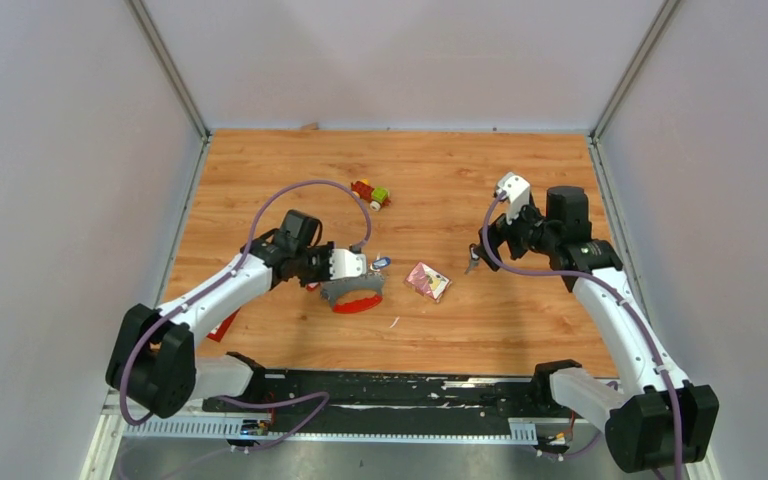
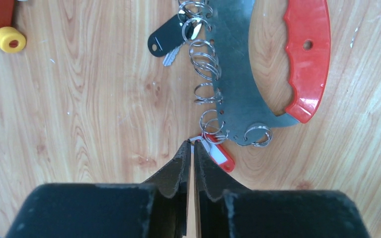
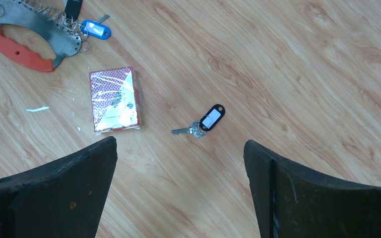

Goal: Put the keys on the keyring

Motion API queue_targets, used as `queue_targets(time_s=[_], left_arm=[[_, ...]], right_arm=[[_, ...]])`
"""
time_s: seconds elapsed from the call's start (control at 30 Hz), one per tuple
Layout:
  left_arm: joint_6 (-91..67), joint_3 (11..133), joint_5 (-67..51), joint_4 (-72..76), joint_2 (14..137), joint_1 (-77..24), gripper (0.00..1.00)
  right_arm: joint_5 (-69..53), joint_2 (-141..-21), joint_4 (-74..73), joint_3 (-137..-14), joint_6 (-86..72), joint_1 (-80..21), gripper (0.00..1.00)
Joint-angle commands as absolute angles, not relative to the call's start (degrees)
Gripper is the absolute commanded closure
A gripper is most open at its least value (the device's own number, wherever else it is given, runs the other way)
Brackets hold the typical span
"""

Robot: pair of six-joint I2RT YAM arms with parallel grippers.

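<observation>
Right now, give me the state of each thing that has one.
left tool, shut, tips by the red key
right tool, open, near the black key
black key, loose, off the keyring
blue key, touching the keyring's rings
red key, touching the keyring's rings
keyring, lying flat

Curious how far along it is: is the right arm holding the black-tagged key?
No, the black-tagged key lies loose on the table, the right jaws wide open above it.

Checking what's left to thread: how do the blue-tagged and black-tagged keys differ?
The blue-tagged key lies right beside the keyring and its rings; the black-tagged key lies alone, well away from it. One tag is blue, the other black. Both have white labels and silver blades.
</observation>
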State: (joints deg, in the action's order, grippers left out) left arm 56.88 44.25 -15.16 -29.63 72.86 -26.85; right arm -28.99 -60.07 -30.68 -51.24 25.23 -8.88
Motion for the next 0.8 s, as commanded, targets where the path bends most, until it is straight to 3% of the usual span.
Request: queue_targets(time_s=[0.0, 0.13, 0.4, 0.67, 0.77], left_arm=[[56.02, 44.36, -17.25, -26.41, 73.54, -26.72, 0.81], [46.99, 48.10, -17.56, -24.30, 79.69, -26.72, 0.57], [30.74, 53.29, -17.05, -25.17, 86.96, -25.93, 0.49], [28.73, 54.20, -17.80, -27.89, 93.52, -25.20, 0.54], [28.60, 53.72, -18.82, -27.61, 93.44, -24.97, 0.63]], right_arm=[[-28.58, -59.98, -30.67, -51.49, 26.36, -9.55, 0.00], [-28.39, -59.88, -30.69, -51.40, 26.24, -9.58, 0.00], [-28.30, -59.66, -30.67, -51.33, 26.36, -9.58, 0.00], [-27.62, -59.93, -30.76, -51.19, 26.70, -9.59, 0.00], [-27.28, -60.38, -30.76, -51.15, 26.86, -9.59, 0.00]])
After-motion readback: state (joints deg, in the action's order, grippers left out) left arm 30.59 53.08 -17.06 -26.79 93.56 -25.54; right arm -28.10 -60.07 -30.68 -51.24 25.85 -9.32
